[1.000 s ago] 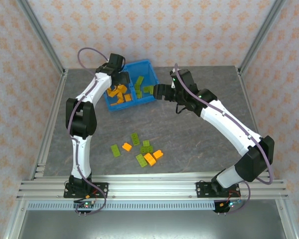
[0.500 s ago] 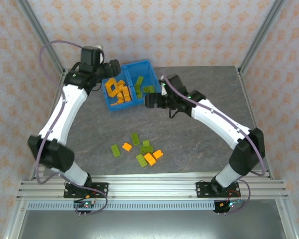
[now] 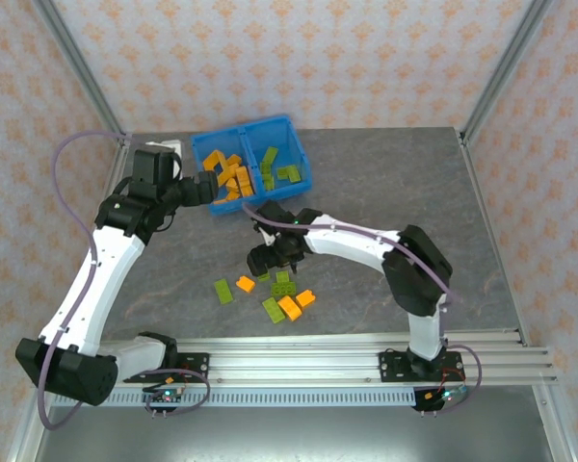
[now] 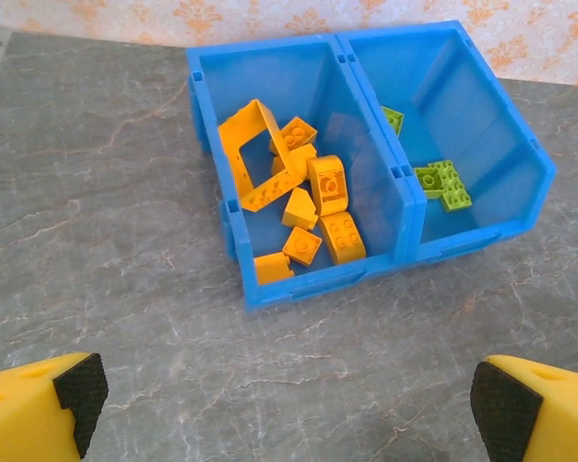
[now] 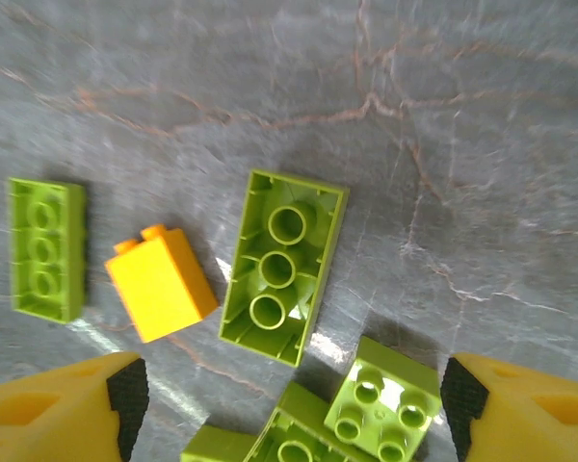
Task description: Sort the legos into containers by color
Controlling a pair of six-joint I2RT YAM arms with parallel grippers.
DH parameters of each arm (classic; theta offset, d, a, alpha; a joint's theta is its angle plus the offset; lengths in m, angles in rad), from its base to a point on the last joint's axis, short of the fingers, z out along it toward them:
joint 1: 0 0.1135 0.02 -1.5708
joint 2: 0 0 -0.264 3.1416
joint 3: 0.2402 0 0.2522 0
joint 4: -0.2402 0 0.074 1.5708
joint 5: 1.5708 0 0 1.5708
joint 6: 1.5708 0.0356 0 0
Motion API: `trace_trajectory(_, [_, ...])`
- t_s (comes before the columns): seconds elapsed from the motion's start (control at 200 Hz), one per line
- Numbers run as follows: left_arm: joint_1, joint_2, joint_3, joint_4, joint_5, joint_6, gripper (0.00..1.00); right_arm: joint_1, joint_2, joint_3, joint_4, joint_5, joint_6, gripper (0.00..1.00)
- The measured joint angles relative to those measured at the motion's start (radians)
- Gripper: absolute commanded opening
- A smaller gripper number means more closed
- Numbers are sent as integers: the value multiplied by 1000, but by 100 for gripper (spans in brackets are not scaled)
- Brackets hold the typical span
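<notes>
From above, a grey marbled table (image 3: 482, 221) lies between patterned walls (image 3: 299, 58) and an aluminium frame (image 3: 289, 361). The blue bin (image 3: 299, 154) stands far back, and the loose legos (image 3: 279, 306) lie nearer. The right gripper (image 3: 263, 260) hangs over them, hard to make out. In the left wrist view, the left gripper (image 4: 284, 414) is spread wide and empty before the bin. The orange legos (image 4: 313, 207) fill its left compartment, and the green legos (image 4: 441, 183) lie in the right, partly behind the wall. In the right wrist view, the fingers (image 5: 72, 404) stand wide apart and empty above an upturned green brick (image 5: 281, 268). The lower bricks are cut off.
</notes>
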Motion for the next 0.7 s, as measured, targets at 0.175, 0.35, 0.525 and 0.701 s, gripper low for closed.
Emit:
trace_trajectory(0.175, [0, -11, -24, 3, -10, -3, 100, 5, 88, 51, -20, -13, -5, 71])
trace_trajectory(0.35, [0, -7, -33, 4, -10, -3, 100, 7, 164, 126, -30, -21, 2, 60])
trace_trajectory(0.525, [0, -7, -37, 10, -10, -3, 100, 15, 207, 162, -68, 21, 6, 46])
trace_trajectory(0.701, [0, -6, -54, 20, -10, -4, 100, 18, 203, 168, -89, 68, 7, 30])
